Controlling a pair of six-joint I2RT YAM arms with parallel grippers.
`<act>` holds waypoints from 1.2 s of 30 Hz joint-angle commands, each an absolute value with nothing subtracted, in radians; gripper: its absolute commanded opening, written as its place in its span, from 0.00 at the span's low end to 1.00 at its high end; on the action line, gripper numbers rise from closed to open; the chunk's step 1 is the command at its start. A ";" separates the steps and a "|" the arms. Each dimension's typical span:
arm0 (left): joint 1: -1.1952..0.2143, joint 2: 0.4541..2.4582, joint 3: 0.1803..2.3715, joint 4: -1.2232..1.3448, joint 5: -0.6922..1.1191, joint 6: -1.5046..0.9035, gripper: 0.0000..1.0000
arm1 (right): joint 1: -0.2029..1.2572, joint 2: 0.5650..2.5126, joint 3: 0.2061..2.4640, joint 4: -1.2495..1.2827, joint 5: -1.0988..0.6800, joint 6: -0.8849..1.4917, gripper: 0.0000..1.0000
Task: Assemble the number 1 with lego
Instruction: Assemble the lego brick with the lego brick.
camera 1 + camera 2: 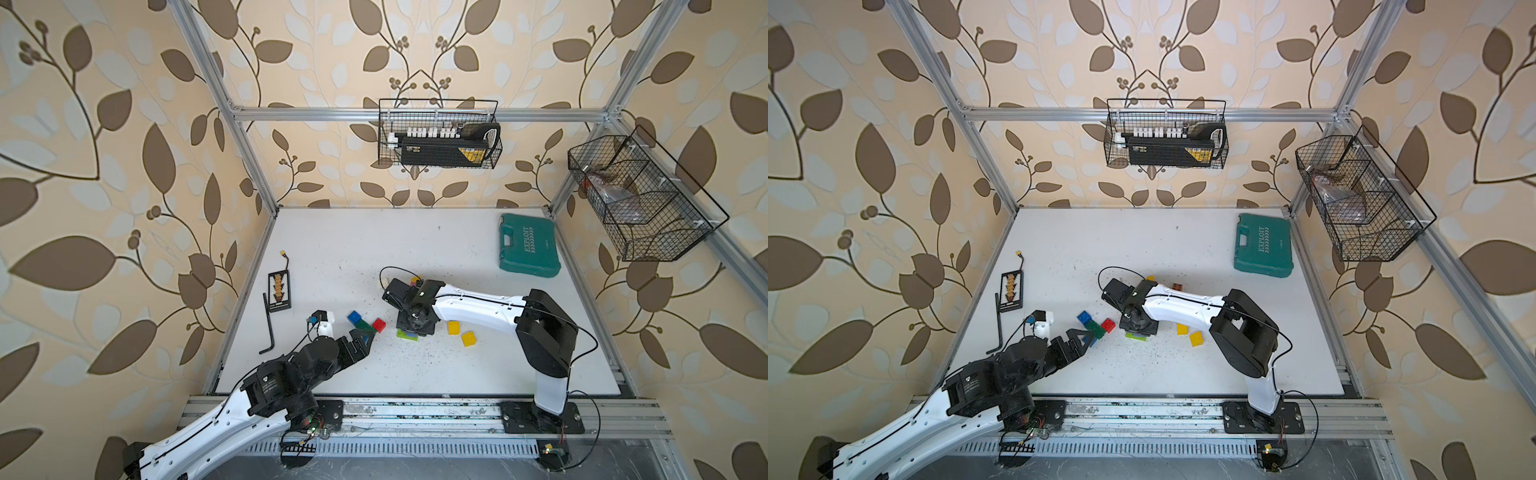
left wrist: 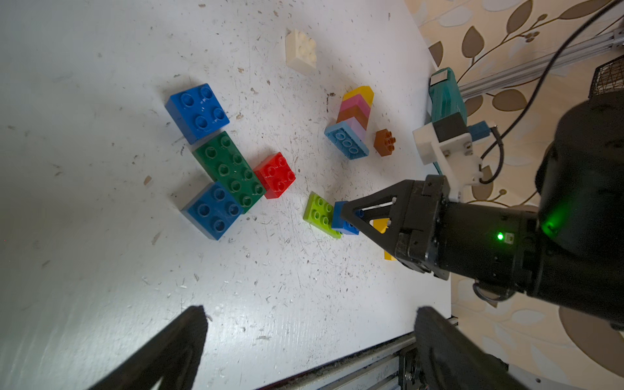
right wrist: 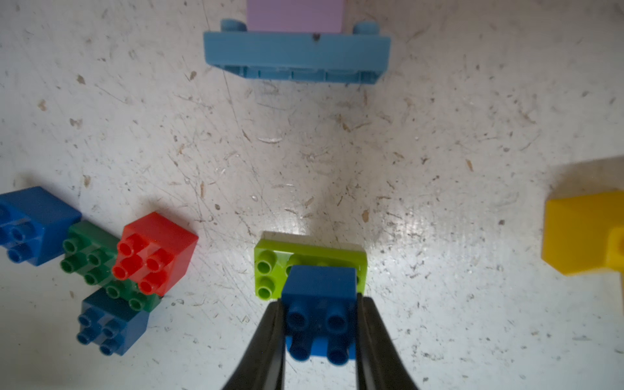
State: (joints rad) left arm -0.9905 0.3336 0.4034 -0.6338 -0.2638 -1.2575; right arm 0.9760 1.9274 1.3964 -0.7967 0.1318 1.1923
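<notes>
Grips a small blue brick with the right claw, jaws drawn narrow, one black finger flat against each side wall, studs turned toward the wrist camera. Points straight down at the table in both top views. Holds the brick on top of a lime brick, over one end, several lime studs bare. Cannot tell whether pressed fully home.

Just beside, toward the left arm: a red brick touching the long side of a green long brick. Against one end of the green, a far blue brick; against the other long side, a near blue brick.

Hovers with the left claw close to that cluster, jaws spread wide, nothing between them but bare table, tips reaching over the near blue brick in both top views.

On the lime brick's other side, near but apart: a pair of yellow bricks, close together, not touching.

Farther from the arms' bases: a stack lying on its side. At one end a pale blue long brick, hollow underside showing, then lilac, brown, pink, yellow. Just beside it, a small brown brick. Well apart, a white brick, alone. In the far corner on the right arm's side, a teal case, lid shut, well away from every brick.
</notes>
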 commanded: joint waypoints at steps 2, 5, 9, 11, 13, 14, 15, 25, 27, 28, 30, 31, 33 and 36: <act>-0.999 0.348 0.407 -0.618 -0.295 -1.243 0.99 | 0.985 1.958 1.430 -0.784 0.106 1.193 0.11; -0.999 0.348 0.407 -0.619 -0.295 -1.241 0.99 | 0.990 1.971 1.433 -0.778 0.106 1.198 0.11; -0.998 0.347 0.407 -0.618 -0.296 -1.241 0.99 | 0.990 1.989 1.436 -0.773 0.101 1.200 0.11; -0.998 0.347 0.407 -0.618 -0.295 -1.241 0.99 | 0.989 1.992 1.434 -0.769 0.104 1.200 0.10; -0.999 0.347 0.407 -0.618 -0.295 -1.241 0.99 | 0.983 1.996 1.431 -0.769 0.107 1.200 0.10; -0.998 0.347 0.406 -0.618 -0.295 -1.241 0.99 | 0.979 1.997 1.426 -0.768 0.106 1.200 0.11; -0.998 0.347 0.406 -0.618 -0.295 -1.243 0.99 | 0.976 1.996 1.420 -0.764 0.104 1.203 0.11; -0.998 0.348 0.406 -0.618 -0.296 -1.244 0.99 | 0.967 2.019 1.380 -0.752 0.098 1.196 0.09; -0.998 0.347 0.406 -0.620 -0.297 -1.245 0.99 | 0.971 2.016 1.366 -0.746 0.091 1.201 0.09; -0.997 0.347 0.406 -0.620 -0.297 -1.246 0.99 | 0.974 2.012 1.362 -0.744 0.089 1.201 0.08; -0.999 0.347 0.407 -0.620 -0.299 -1.246 0.99 | 0.983 2.002 1.360 -0.751 0.099 1.200 0.08; -0.999 0.347 0.406 -0.619 -0.301 -1.246 0.99 | 0.988 1.997 1.362 -0.760 0.107 1.201 0.08; -0.999 0.349 0.404 -0.617 -0.302 -1.246 0.99 | 0.995 1.992 1.366 -0.774 0.116 1.201 0.08; -0.999 0.353 0.406 -0.617 -0.302 -1.246 0.99 | 1.007 1.980 1.369 -0.785 0.129 1.204 0.08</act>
State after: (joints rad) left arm -0.9905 0.3431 0.4034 -0.6334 -0.2687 -1.2575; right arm 0.9863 1.9598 1.4078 -0.7448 0.1238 1.1931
